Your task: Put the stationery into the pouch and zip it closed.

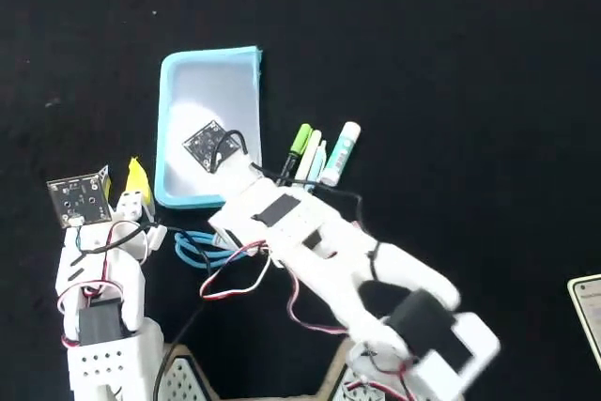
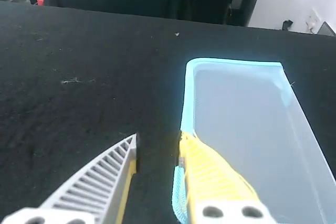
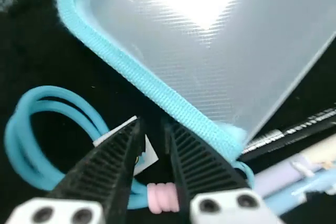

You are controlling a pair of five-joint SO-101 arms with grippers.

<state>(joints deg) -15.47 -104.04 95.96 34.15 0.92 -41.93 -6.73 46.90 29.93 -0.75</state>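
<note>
The pouch (image 1: 211,110) is translucent with a light blue edge and lies flat on the black table. To its right lie a green highlighter (image 1: 299,143), pale pens (image 1: 314,155) and a white and teal glue stick (image 1: 340,152). My right arm (image 1: 300,227) stretches to the pouch's near right corner. Its gripper (image 3: 153,142) is narrowly open over a white tag (image 3: 148,157), beside the pouch edge (image 3: 173,103). My left gripper (image 2: 157,148) is open at the pouch's near left corner (image 2: 184,129), its yellow finger (image 2: 210,179) over the edge.
A coiled blue cord (image 1: 192,249) with a pink bead (image 3: 161,198) lies just in front of the pouch, under the right gripper. A pale card (image 1: 590,312) sits at the table's right edge. Open black table lies beyond and to the right.
</note>
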